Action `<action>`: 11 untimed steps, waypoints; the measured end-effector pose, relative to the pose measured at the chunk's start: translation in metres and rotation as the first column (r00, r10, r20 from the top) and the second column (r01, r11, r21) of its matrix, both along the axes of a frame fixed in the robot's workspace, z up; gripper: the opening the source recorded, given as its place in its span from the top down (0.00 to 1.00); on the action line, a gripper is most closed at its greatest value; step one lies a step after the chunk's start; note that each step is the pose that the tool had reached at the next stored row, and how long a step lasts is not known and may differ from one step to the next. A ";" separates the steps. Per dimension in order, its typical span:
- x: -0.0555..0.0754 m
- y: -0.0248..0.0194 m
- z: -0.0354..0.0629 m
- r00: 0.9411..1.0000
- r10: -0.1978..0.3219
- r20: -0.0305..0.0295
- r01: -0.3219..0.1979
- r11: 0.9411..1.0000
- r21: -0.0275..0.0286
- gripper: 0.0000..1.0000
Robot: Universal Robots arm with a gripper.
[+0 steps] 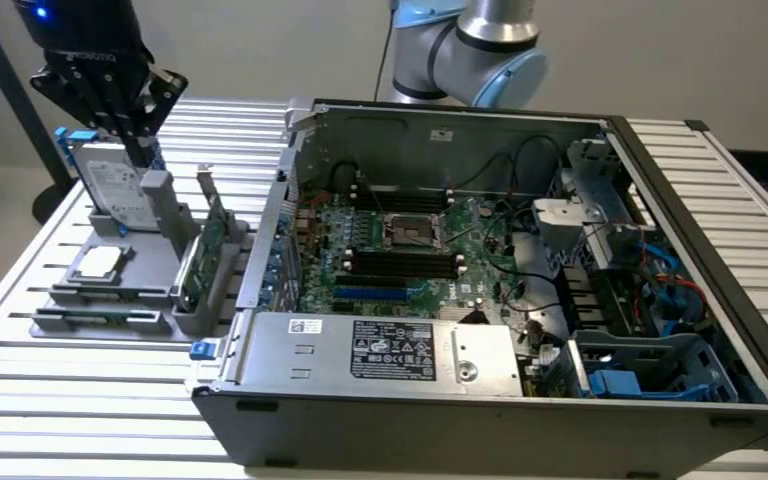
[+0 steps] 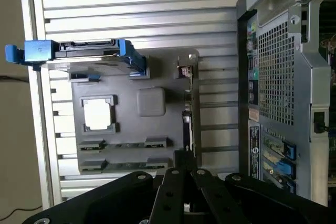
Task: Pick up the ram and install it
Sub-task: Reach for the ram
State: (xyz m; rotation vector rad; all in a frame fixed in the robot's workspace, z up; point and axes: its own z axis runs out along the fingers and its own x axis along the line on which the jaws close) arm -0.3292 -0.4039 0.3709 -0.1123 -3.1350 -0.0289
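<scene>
while the closed gripper (image 1: 124, 128) hangs over the holder near the ram, the hard drive stands apart.

Off to the side of the gripper (image 1: 128, 135) is the hard drive (image 1: 115, 195), which is stood upright in its blue frame on the grey holder (image 1: 144, 297). Between the gripper and the computer case (image 1: 491, 425) an upright green card (image 1: 197, 265) is set, with only a narrow gap left to the case wall. Open room is left over the low, flat part of the holder beside the drive. Inside the case the black slots (image 1: 404, 262) are reachable from above. They are hemmed in by the power supply (image 1: 371, 350) and, on the side farthest from the gripper, by cables (image 1: 524, 160) and the drive cage (image 1: 600, 195).
</scene>
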 end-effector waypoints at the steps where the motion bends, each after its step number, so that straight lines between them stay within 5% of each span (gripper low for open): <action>1: -0.004 0.0000 -0.0007 1.000 0.000 0.000 0.000 1.000 -0.001 0.89; 11: -0.047 -0.0005 -0.0065 1.000 0.000 0.000 0.000 1.000 -0.011 0.89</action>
